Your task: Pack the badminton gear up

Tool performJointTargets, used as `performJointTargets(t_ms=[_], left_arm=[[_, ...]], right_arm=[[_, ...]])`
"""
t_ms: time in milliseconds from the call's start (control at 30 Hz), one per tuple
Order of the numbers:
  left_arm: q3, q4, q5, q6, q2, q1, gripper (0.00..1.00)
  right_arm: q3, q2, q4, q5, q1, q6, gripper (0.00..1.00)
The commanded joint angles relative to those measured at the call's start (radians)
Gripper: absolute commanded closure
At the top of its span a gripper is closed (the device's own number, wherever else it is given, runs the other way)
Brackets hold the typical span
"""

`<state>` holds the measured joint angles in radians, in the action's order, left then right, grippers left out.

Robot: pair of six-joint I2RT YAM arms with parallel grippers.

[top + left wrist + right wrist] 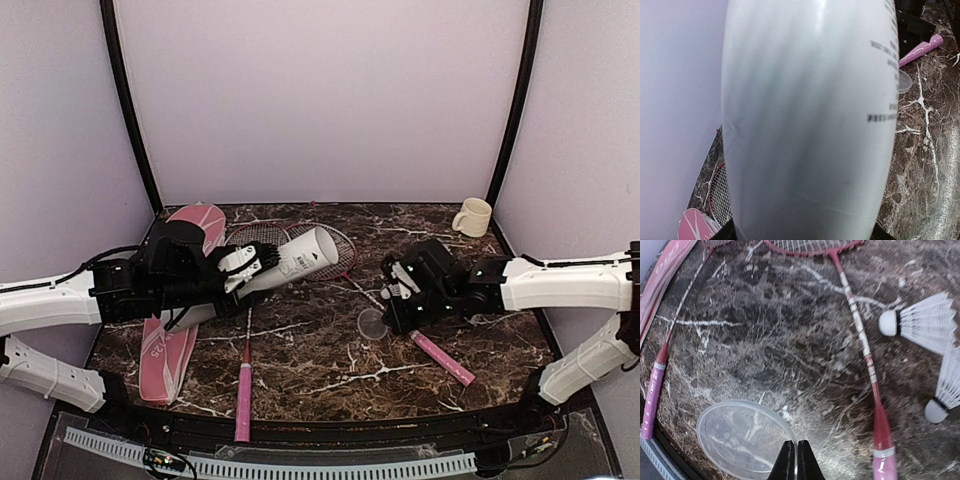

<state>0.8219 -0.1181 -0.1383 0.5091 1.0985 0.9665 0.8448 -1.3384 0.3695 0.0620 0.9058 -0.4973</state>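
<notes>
Left arm stretched in low from the left edge of the marble table (320, 375), forearm close to level, its left gripper (255, 268) clamped across the white tube (305, 255); the tube slants with its open end up and to the right, toward the back wall, and blocks the middle of the left wrist view. Right arm folded in from the right edge, wrist turned toward the table's middle, the right gripper (795, 460) pointing down with its fingers pressed together, their tips nipping the rim of a clear lid (740, 435) above the marble. The red-rimmed heads of both racquets lie at the back, partly hidden under the tube. The left-hand racquet (243, 390) runs its thin shaft and pink handle toward the near edge; the right-hand racquet (445, 358) angles away to the right, its shaft passing under the right wrist and just beside the lid. The pink cover (165, 355) lies along the left side beneath the left arm. Two shuttlecocks (922, 322) rest side by side on the marble right of that shaft, seen clearly only in the right wrist view. A cream mug (472, 216) stands upright in the back right corner, well apart from both arms
</notes>
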Motion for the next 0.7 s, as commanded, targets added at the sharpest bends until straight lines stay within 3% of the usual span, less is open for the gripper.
performJointTargets(t_ms=[0,267,667], left_arm=[[-0.016,0.032,-0.014,0.011,0.002,0.001,0.4],[-0.007,0.025,0.017,-0.003,0.015,0.001,0.39],[-0.009,0.027,0.014,-0.001,0.013,0.001,0.39]], right_arm=[[-0.01,-0.07,-0.029,-0.021,0.064,-0.108,0.99],[0.051,-0.203,0.02,0.038,0.079,-0.164,0.98],[0.07,-0.219,0.047,0.071,0.077,-0.176,0.83]])
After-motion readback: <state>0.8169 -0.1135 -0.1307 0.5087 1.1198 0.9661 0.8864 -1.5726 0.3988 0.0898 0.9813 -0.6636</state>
